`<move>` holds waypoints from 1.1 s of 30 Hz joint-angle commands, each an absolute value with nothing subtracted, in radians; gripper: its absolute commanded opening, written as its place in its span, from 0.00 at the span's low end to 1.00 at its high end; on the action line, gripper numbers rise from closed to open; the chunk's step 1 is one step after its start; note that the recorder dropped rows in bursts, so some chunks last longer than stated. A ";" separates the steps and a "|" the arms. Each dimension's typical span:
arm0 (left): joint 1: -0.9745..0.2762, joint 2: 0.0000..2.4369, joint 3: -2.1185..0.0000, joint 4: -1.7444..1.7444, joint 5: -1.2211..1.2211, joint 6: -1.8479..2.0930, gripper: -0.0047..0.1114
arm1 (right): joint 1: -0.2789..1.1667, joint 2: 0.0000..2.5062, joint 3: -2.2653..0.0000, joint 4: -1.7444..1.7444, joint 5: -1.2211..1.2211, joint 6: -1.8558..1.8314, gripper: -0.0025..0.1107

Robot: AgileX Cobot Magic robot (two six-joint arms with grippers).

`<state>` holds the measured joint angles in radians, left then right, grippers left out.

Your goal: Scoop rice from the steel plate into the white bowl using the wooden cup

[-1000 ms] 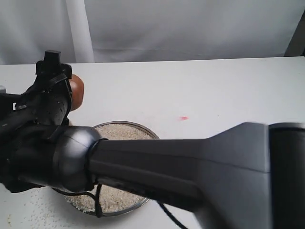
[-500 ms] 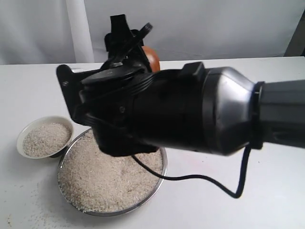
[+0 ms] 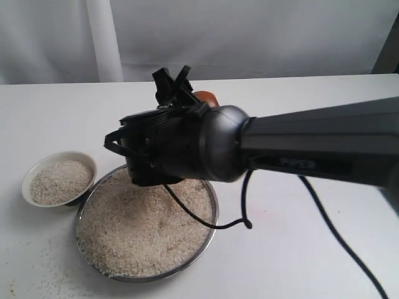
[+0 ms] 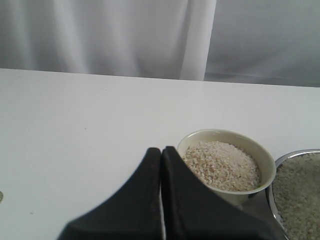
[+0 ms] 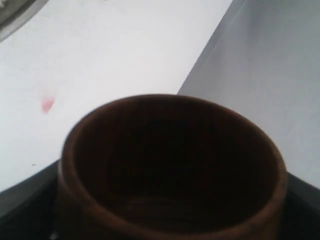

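In the exterior view the right arm (image 3: pixel 299 152) reaches in from the right across the white table (image 3: pixel 312 249), its dark wrist housing hanging above the far edge of the steel plate (image 3: pixel 214 219). The right gripper (image 3: pixel 181 87) points away toward the back of the table and grips the wooden cup (image 3: pixel 206 97), of which only a small reddish-brown patch shows behind the fingers. The cup is in the air, beyond the plate's far rim. Rice (image 3: pixel 137 230) fills the plate as a wide pale bed, and a black cable (image 3: pixel 240 218) loops down from the arm to touch the plate's right rim. The white bowl (image 3: pixel 36 171) stands just beside the plate on its left, well filled with rice, and stray grains lie on the table near the front left corner. In the left wrist view the left gripper (image 4: pixel 161 154) has its two dark fingers pressed flat together with nothing between them; it sits near the white bowl (image 4: pixel 267 165), whose rice is heaped to about the rim, and an arc of the steel plate (image 4: pixel 287 156) shows just to the right of the bowl. In the right wrist view the wooden cup (image 5: pixel 170 227) fills most of the frame, mouth toward the camera, its inside dark, with dark gripper parts on both sides of it. Behind it lies the white table with a small red mark (image 5: pixel 47 104).
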<state>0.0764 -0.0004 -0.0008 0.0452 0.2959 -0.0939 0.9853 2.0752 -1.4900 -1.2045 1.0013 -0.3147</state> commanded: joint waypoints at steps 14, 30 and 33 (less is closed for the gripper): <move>0.070 0.000 0.000 0.044 0.284 -0.096 0.04 | 1.001 2.273 -1.613 -1.160 1.048 -0.449 0.02; 0.070 0.000 0.000 0.044 0.284 -0.096 0.04 | 1.027 2.298 -1.613 -1.117 1.011 -0.468 0.02; 0.070 0.000 0.000 0.044 0.284 -0.096 0.04 | 1.027 2.299 -1.613 -1.114 1.009 -0.472 0.02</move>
